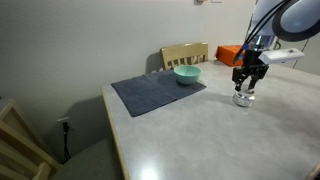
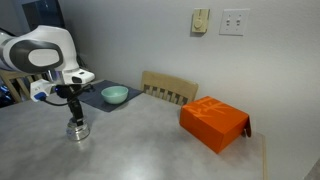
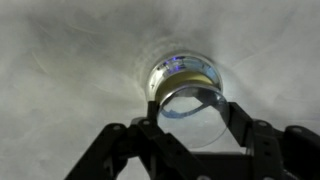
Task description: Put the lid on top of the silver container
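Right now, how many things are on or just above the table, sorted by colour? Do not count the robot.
Silver: 2, the silver container and the lid held by the gripper
Teal: 1, the bowl
Orange: 1, the box
Dark grey: 1, the mat
Total: 5

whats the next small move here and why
Probably ease straight down a little. In the wrist view the pincer holds the lid over the silver container, overlapping its rim; in an exterior view the pincer hangs close above it, so the lid seems lined up but not seated.
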You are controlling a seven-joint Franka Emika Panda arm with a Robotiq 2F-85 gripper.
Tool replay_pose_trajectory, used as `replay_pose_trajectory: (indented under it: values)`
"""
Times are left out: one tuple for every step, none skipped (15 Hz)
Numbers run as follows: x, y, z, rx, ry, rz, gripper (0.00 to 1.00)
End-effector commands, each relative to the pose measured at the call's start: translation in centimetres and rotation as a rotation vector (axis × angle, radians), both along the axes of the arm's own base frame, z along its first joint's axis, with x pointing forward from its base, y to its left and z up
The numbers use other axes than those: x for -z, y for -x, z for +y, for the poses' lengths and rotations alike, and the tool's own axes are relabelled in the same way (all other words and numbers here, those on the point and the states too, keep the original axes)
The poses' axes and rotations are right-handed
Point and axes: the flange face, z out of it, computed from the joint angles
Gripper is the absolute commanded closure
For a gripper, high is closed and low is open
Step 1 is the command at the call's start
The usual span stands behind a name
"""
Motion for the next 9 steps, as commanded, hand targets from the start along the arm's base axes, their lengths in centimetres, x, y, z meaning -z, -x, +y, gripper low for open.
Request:
replay_pose_trajectory:
  values:
    - [-0.06, 0.14, -0.06, 0.0, -0.001, -0.005, 0.56]
    - [-0.09, 0.18, -0.07, 0.0, -0.002, -0.006, 0.31]
    - [-0.11, 0.16, -0.06, 0.0, -0.002, -0.006, 0.31]
    - [-0.13, 0.13, -0.05, 0.0, -0.002, -0.007, 0.31]
    - [-0.14, 0.12, -0.05, 0.0, -0.002, -0.007, 0.31]
    - [-0.14, 0.12, -0.05, 0.0, -0.002, -0.007, 0.31]
    - [-0.14, 0.12, -0.05, 0.0, -0.002, -0.007, 0.56]
    - [-0.24, 0.07, -0.1, 0.001, -0.002, -0.013, 0.56]
    - [-0.43, 0.11, -0.01, 0.003, 0.003, -0.016, 0.56]
